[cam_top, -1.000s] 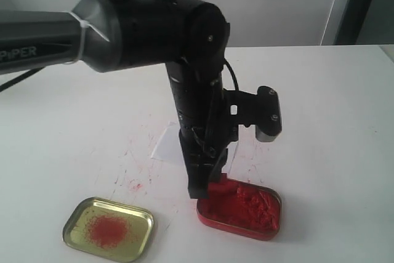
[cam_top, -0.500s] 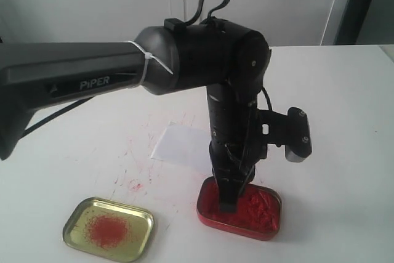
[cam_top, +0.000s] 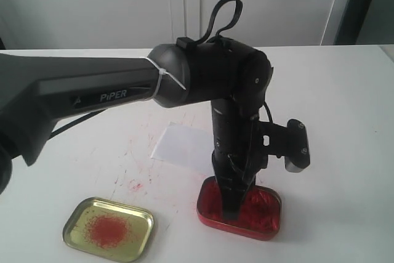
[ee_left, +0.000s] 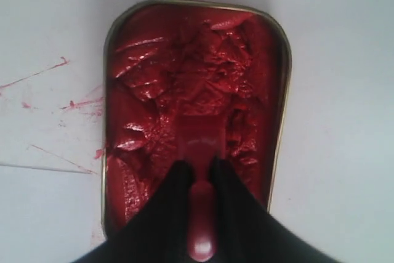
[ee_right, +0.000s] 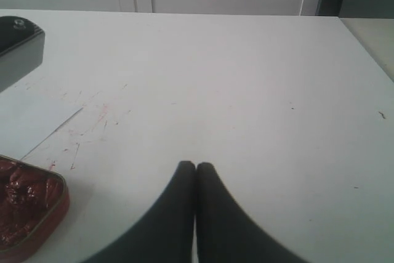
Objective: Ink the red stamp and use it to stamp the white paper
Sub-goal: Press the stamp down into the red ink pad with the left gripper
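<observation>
Stamp (ee_left: 199, 149) at the red tin (cam_top: 268, 209), clamped in the left pincer (ee_left: 198, 170). White bench (cam_top: 345, 109) carries everything and is flecked with red streaks around its middle. Left arm (cam_top: 111, 90), black, reaches in from the left of the exterior view and bends straight down over the red tin, its wrist camera (cam_top: 294, 146) jutting to the side. Paper (cam_top: 178, 143), a white sheet, lies flat on the bench just behind the red tin, partly hidden by the arm; in the left wrist view the paper (ee_left: 37, 214) lies just beside the tin's long side. Red tin, rectangular with rounded corners, is filled with lumpy, glossy red paste (ee_left: 154, 78). Gold tin (cam_top: 75, 225), shallow with a red smear in its middle, sits well apart from the red tin, toward the near left of the bench. Right pincer (ee_right: 196, 166) has its two black fingers pressed together with nothing between them, over bare bench, the red tin and paper off to one side. Left pincer fingers (ee_left: 175, 195) grip the stamp's short handle from both sides; the stamp stands upright, its square base just above the paste near the tin's middle.
</observation>
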Action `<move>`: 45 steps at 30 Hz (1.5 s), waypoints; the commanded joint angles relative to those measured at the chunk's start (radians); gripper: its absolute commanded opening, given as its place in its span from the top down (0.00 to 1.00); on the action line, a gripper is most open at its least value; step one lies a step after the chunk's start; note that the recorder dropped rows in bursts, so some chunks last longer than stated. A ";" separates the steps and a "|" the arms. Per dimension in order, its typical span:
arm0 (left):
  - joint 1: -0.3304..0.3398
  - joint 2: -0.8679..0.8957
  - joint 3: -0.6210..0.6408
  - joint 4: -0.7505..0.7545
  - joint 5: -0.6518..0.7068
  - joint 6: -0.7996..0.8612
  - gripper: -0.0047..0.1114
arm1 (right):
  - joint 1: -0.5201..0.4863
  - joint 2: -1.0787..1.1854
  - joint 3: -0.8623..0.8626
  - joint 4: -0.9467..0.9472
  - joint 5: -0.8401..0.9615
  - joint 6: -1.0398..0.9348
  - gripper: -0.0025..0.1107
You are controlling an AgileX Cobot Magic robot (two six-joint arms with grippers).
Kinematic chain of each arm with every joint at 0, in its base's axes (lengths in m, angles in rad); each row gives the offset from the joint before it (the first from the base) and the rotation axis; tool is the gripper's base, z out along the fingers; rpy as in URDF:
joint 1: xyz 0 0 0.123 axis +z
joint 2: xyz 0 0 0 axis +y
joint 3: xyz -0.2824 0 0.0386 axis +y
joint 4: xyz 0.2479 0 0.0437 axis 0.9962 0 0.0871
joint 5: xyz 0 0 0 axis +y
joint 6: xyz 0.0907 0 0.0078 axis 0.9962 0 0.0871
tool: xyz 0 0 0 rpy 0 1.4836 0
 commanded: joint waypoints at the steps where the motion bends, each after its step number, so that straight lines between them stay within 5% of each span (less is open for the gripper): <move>1: -0.007 0.029 -0.005 -0.005 0.017 0.001 0.96 | -0.004 -0.006 0.005 -0.003 -0.015 -0.009 0.98; 18: -0.007 0.143 -0.005 -0.006 0.059 -0.002 0.96 | -0.004 -0.006 0.005 -0.003 -0.015 -0.009 0.98; 45: -0.007 0.091 -0.029 0.005 0.092 -0.002 0.96 | -0.004 -0.006 0.005 -0.003 -0.015 -0.009 0.98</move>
